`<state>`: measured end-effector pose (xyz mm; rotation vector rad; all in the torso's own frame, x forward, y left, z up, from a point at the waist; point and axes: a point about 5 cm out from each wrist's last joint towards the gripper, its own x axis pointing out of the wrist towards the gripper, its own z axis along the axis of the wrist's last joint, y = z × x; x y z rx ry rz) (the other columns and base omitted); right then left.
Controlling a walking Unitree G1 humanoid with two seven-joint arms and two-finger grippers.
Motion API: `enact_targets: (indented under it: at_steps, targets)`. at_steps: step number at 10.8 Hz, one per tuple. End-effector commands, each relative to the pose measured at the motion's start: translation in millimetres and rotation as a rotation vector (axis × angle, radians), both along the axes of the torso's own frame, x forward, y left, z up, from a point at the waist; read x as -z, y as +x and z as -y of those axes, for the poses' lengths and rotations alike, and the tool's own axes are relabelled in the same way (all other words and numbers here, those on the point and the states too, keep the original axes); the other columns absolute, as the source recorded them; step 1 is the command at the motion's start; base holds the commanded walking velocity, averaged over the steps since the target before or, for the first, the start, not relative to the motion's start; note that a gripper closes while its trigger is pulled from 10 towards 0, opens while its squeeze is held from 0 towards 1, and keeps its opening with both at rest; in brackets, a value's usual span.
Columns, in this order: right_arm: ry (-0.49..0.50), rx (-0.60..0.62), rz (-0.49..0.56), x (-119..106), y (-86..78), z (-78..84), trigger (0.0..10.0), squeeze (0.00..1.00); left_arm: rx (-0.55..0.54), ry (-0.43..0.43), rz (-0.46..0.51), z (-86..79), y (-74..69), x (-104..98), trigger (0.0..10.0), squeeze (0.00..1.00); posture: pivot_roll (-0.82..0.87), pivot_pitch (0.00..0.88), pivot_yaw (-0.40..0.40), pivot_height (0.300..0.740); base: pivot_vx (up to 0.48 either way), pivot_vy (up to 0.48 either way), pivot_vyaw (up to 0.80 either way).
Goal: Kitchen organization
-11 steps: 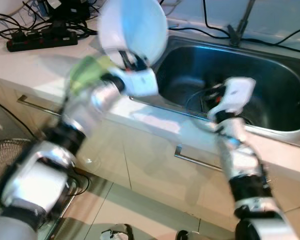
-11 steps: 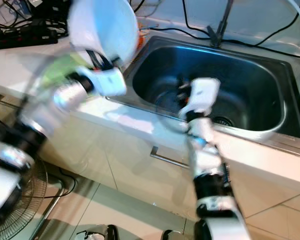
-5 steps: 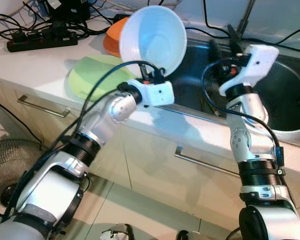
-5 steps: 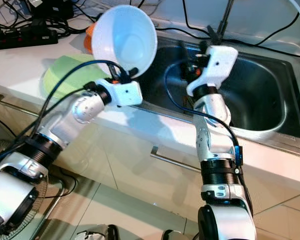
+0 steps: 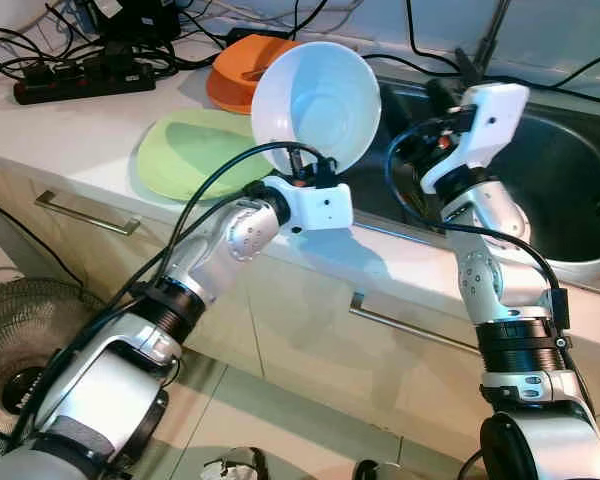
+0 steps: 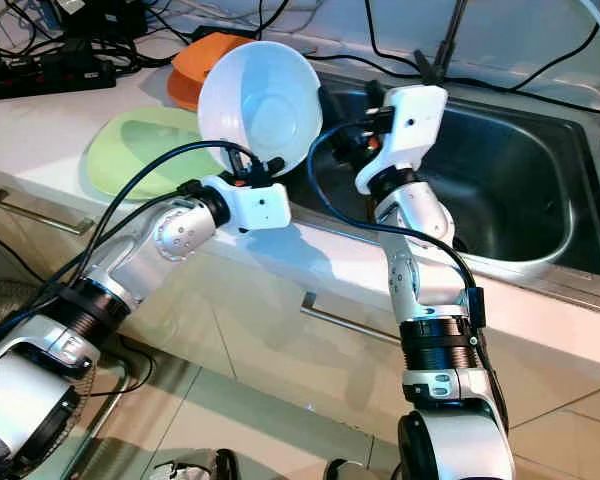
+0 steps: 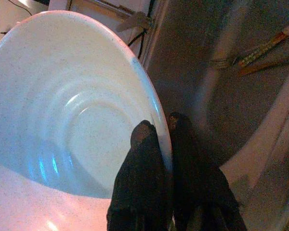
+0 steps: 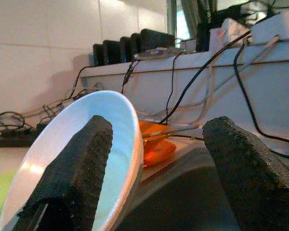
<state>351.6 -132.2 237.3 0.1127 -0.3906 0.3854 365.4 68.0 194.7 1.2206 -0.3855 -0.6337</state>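
A long pale table (image 5: 70, 120) runs along the wall, its far right end cut off by the frame, with cupboard fronts and bar handles below it. Set into it is a steel sink (image 6: 500, 190), much of its near left side hidden behind the robot's raised right arm; whatever lies at the bottom is too dark to name. Left of the sink a flat green plate (image 5: 185, 150) lies on the table, partly covered by the left arm's cable, and behind it an orange dish (image 5: 242, 75) sits half hidden by the white bowl (image 5: 315, 100). That bowl is held up in the air over the sink's left edge, tilted on its side with its hollow facing the robot. The left gripper (image 7: 159, 132) pinches the bowl's lower rim, one finger inside and one outside, closed tight on it. The right gripper (image 8: 156, 159) is lifted over the sink just beside the bowl, its fingers (image 8: 72, 178) spread wide, one on each side of the rim without clearly touching. A black power strip (image 5: 80, 80) and tangled cables lie at the table's back left.
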Motion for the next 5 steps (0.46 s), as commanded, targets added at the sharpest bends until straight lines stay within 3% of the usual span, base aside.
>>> enact_targets:
  at_steps: [1, 5]
  targets:
    - [-0.012, -0.021, 0.019, -7.2, -1.7, -2.6, 10.0, 0.00, 0.037, 0.027, 0.048, 4.6, -1.9, -9.8, 10.0, 0.00, 0.05, 0.064, 0.036, 0.740, 0.000, 0.000, 0.00]
    - [-0.058, -0.019, -0.021, -2.2, 3.6, -5.2, 10.0, 0.00, 0.066, 0.162, 0.096, -9.1, -5.7, -9.6, 10.0, 0.00, 0.07, 0.061, 0.031, 0.740, 0.000, 0.000, 0.00]
